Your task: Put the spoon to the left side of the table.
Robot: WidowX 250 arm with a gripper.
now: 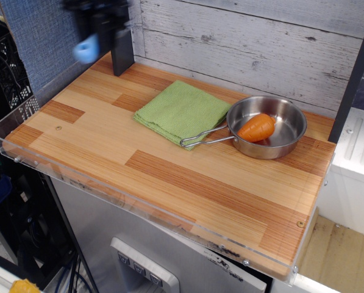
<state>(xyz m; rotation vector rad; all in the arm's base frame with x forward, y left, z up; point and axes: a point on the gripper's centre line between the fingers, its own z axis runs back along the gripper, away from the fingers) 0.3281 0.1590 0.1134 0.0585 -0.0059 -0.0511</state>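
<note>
Spoon (86, 50): blurred light-blue handle, aloft over counter's (108, 146) far-left corner, projecting below dark pincer (99, 27). Pincer closed on it; jaw gap blurred. Green cloth (182, 112) and pan (268, 127) well right.

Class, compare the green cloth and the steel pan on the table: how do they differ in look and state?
The green cloth is soft, flat and folded, with nothing in it; the steel pan is shiny, round and rimmed, holding an orange carrot. The pan's wire handle lies over the cloth's corner. Both rest on the table.
</note>
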